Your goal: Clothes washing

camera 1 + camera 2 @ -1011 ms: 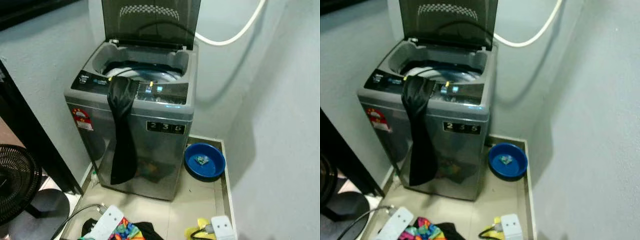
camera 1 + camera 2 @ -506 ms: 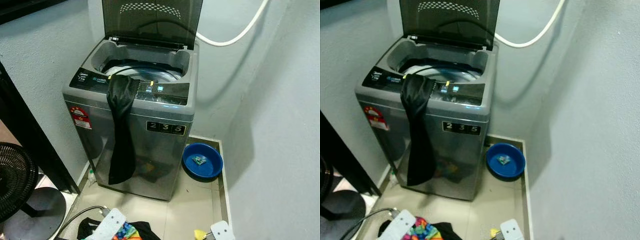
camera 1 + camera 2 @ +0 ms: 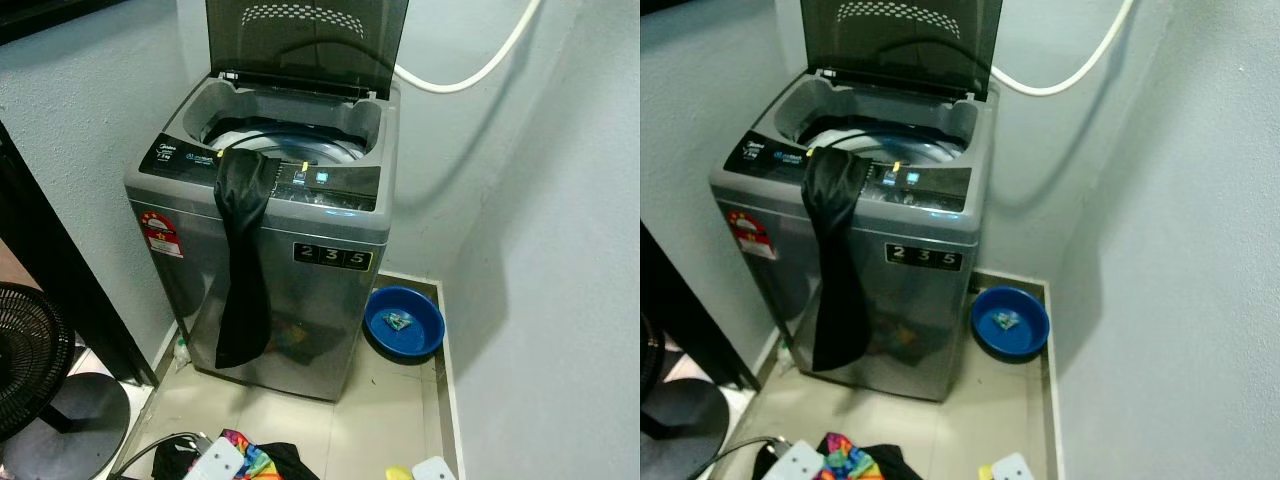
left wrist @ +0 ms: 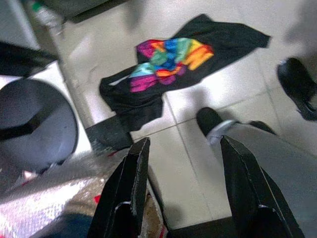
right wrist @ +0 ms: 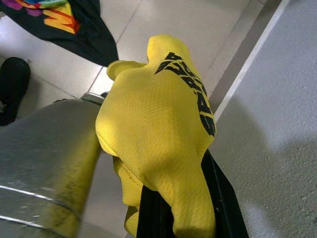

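A grey top-loading washing machine (image 3: 300, 270) stands in the corner with its lid up. A black garment (image 3: 243, 260) hangs from the drum over the front panel. On the floor in front of it lies a black shirt with a rainbow print (image 4: 171, 62), also seen low down as a bunched shirt (image 3: 255, 465). My left gripper (image 4: 184, 145) hangs open above the floor tiles, short of that shirt. My right gripper (image 5: 185, 208) is shut on a yellow garment with black lettering (image 5: 158, 124), which covers its fingertips. A bit of that yellow cloth (image 3: 398, 472) shows beside my right wrist.
A blue basin (image 3: 405, 322) holding a small item sits on the floor right of the washer. A black fan (image 3: 30, 360) with a round base stands to the left. A white hose (image 3: 470, 75) loops on the wall. My black feet (image 4: 208, 119) are on the tiles.
The whole picture has shifted slightly, so the camera moved. Both wrists have sunk toward the bottom edge of the eye views, and less of the yellow cloth shows. The washer and the black garment are unchanged.
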Controlling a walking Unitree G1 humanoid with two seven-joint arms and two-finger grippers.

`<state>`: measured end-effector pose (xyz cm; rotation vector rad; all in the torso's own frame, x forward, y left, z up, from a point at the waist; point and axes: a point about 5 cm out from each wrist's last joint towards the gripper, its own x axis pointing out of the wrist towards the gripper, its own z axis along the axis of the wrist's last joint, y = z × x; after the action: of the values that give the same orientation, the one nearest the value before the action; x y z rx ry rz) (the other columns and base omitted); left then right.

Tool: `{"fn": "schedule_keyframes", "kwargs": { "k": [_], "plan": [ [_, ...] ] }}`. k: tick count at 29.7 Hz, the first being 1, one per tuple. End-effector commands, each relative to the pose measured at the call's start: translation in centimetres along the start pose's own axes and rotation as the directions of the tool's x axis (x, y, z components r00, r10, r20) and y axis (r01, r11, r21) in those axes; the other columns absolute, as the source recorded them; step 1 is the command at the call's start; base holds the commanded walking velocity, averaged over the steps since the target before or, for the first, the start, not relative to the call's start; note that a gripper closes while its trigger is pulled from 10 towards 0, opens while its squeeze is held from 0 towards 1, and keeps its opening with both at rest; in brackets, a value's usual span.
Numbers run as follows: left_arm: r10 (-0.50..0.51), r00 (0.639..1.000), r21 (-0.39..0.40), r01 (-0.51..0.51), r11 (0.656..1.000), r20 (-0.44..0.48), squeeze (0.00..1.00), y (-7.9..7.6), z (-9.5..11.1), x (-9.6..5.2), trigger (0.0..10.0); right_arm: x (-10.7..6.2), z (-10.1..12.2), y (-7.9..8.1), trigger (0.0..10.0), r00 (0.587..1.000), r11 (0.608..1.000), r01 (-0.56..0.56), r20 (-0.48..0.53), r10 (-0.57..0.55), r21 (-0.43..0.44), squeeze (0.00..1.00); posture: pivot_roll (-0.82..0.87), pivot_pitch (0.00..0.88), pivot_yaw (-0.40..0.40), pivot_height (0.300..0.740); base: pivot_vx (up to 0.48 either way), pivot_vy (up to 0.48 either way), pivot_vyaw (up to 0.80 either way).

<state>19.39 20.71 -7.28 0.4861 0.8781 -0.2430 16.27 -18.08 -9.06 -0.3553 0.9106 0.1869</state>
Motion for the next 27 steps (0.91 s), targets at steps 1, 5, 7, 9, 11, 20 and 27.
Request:
{"fn": "schedule_keyframes", "kwargs": {
  "k": [1, 5, 7, 9, 11, 20, 27],
  "plan": [
    [0.012, 1.0, -0.076, -0.012, 0.997, -0.012, 0.0, -0.1, -0.3, 0.0, 10.0, 0.0, 0.0, 0.2, 10.0, 0.999, 0.998, -0.032, 0.007, 0.032, -0.052, 0.0, 0.11, 0.0, -0.016, 0.74, 0.0, 0.0, 0.0],
    [0.047, 0.999, -0.217, -0.044, 0.975, 0.008, 0.0, -0.1, 0.6, 0.2, 10.0, 0.3, 1.1, -0.2, 10.0, 0.999, 1.0, -0.007, 0.033, 0.007, -0.001, 0.0, 0.14, 0.0, -0.047, 0.74, 0.0, 0.0, 0.0],
    [0.06, 0.998, -0.275, -0.051, 0.96, 0.024, 0.0, -0.1, 1.1, 0.3, 10.0, 0.5, 2.1, -0.4, 10.0, 0.999, 0.999, -0.006, 0.053, 0.003, 0.044, 0.0, 0.15, 0.0, -0.057, 0.74, 0.0, 0.0, 0.0],
    [0.065, 0.997, -0.296, -0.052, 0.954, 0.034, 0.0, -0.1, 1.4, 0.4, 10.0, 0.6, 2.6, -0.4, 10.0, 0.998, 0.998, -0.012, 0.065, 0.008, 0.06, 0.0, 0.15, 0.0, -0.057, 0.74, 0.0, 0.0, 0.0],
    [0.078, 0.996, -0.319, -0.063, 0.946, 0.035, 0.0, 0.1, 1.3, 0.3, 10.0, 1.1, 5.0, -0.8, 10.0, 0.992, 0.976, 0.005, 0.119, -0.032, 0.218, 0.0, 0.16, 0.0, -0.057, 0.74, 0.0, 0.0, 0.0],
    [0.034, 0.999, -0.198, -0.027, 0.98, 0.034, 0.0, -0.9, 0.5, 0.1, 10.0, 1.2, 4.9, -0.8, 10.0, 0.995, 0.919, 0.035, 0.075, -0.07, 0.394, 0.0, 0.17, 0.0, -0.058, 0.74, 0.0, 0.0, 0.0],
    [0.001, 0.998, -0.091, 0.004, 0.996, 0.056, 0.0, -1.2, 0.9, 0.1, 10.0, 1.0, 3.6, -1.5, 10.0, 0.995, 0.9, 0.067, 0.043, -0.094, 0.431, 0.0, 0.17, 0.0, -0.054, 0.74, 0.0, 0.0, 0.0]
  ]
}}
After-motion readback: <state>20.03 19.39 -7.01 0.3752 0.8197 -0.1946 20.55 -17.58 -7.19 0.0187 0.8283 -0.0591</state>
